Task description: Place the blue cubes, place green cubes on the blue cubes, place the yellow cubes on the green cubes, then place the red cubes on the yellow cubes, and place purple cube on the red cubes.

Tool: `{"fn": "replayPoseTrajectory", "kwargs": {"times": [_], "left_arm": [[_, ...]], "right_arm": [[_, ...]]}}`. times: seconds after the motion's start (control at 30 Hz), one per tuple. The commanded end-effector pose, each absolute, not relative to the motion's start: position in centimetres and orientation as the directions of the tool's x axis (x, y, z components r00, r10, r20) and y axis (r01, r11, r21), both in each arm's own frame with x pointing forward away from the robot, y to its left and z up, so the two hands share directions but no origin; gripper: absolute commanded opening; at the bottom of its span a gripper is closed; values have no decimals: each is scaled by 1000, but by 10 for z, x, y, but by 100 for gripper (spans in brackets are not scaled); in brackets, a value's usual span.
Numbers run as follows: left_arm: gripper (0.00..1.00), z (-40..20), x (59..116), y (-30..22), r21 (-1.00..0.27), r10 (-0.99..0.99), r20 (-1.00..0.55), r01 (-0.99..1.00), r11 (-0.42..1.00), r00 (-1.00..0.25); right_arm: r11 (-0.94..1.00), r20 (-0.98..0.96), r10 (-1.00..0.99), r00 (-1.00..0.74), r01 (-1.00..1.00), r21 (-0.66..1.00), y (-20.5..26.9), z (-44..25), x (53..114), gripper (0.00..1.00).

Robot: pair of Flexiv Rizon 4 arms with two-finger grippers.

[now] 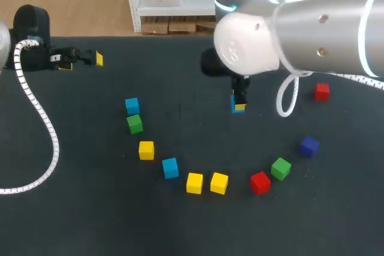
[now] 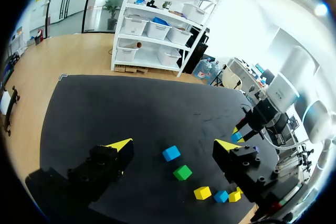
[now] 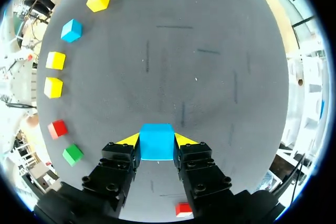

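My right gripper (image 1: 239, 105) hangs just above the middle of the black table (image 1: 72, 208), shut on a light blue cube (image 3: 157, 141) that fills the gap between its yellow tips. Ahead of it, loose cubes lie in an arc: blue (image 1: 132, 105), green (image 1: 135, 124), yellow (image 1: 146, 150), blue (image 1: 170, 168), two yellow (image 1: 194, 183) (image 1: 219, 183), red (image 1: 260, 182) and green (image 1: 281, 168). A dark purple-blue cube (image 1: 309, 145) and another red cube (image 1: 322, 92) sit to the right. My left gripper (image 1: 83, 63) stays at the far left, open and empty.
A white ribbed cable (image 1: 42, 130) from the left arm loops over the table's left part. The right arm's bulky wrist (image 1: 252, 40) hides some of the far table. In the left wrist view the nearest cubes are blue (image 2: 171, 153) and green (image 2: 182, 172).
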State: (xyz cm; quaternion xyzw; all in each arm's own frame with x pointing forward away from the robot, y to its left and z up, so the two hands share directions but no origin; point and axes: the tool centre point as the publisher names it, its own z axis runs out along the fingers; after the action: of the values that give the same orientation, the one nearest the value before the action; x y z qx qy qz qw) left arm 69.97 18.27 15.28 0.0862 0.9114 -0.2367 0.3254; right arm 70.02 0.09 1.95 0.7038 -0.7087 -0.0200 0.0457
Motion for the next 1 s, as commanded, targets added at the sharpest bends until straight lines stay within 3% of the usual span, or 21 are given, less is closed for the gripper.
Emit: {"fn": "replayPoseTrajectory", "kwargs": {"times": [0.03, 1.0], "left_arm": [[100, 151, 700, 185, -381, 2, -639, 319, 868, -769], [100, 151, 700, 185, -381, 2, -639, 319, 868, -769]], "right_arm": [[25, 27, -999, -22, -994, 110, 1, 20, 701, 0], [-29, -10, -1000, 28, -992, 126, 3, 1, 662, 0]]}}
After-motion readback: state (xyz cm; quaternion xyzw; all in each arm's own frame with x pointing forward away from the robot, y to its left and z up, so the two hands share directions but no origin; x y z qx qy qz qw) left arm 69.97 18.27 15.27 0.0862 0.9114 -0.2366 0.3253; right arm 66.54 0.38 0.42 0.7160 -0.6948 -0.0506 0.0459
